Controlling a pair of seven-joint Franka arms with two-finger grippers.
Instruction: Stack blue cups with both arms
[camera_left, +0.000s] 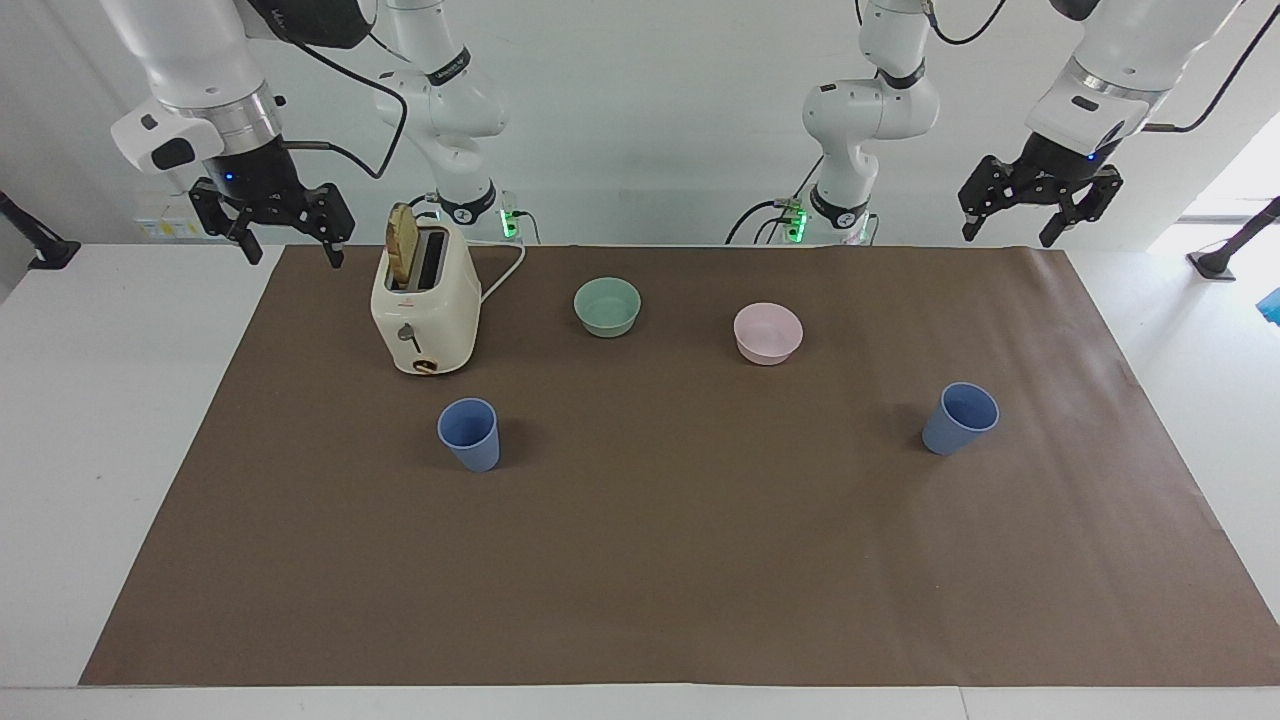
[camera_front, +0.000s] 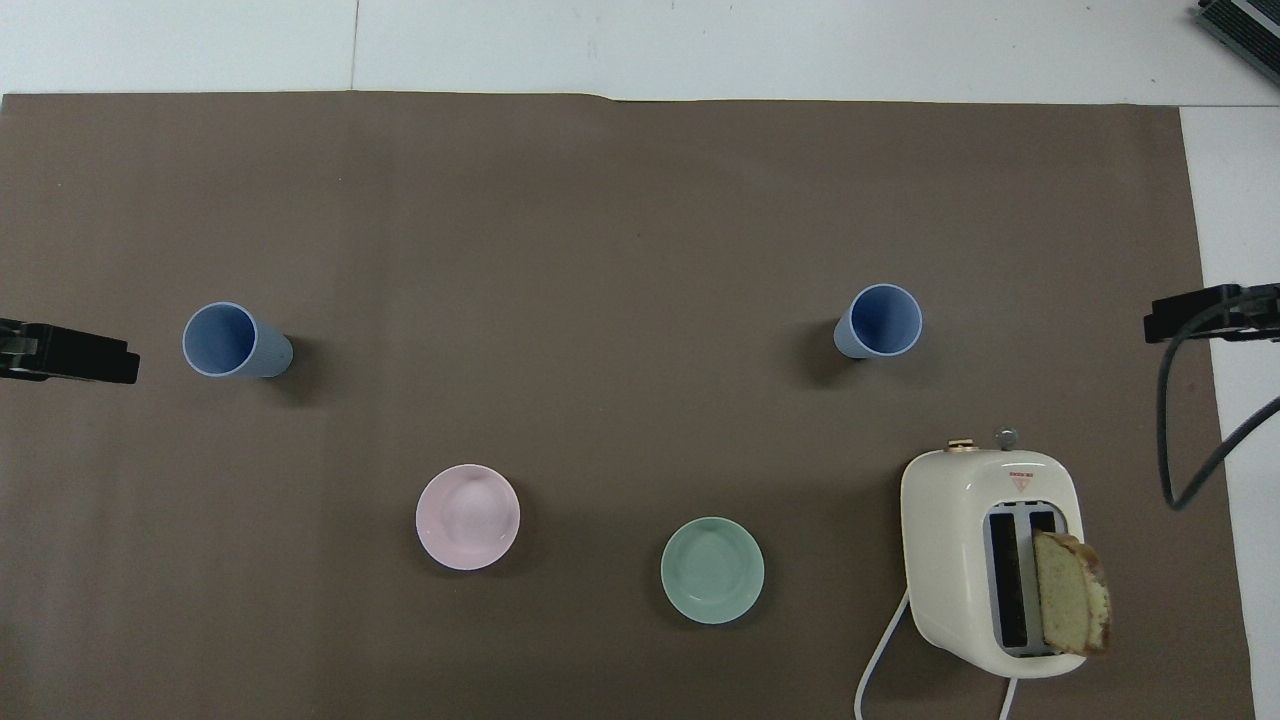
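Note:
Two blue cups stand upright and apart on the brown mat. One cup is toward the right arm's end, a little farther from the robots than the toaster. The other cup is toward the left arm's end. My right gripper hangs open and empty in the air at the mat's edge beside the toaster. My left gripper hangs open and empty over the mat's side edge, level with the nearby cup. Neither gripper touches a cup.
A cream toaster with a bread slice sticking up stands near the right arm. A mint-green bowl and a pink bowl sit between the cups and the robots. Two thinner white arms stand at the wall.

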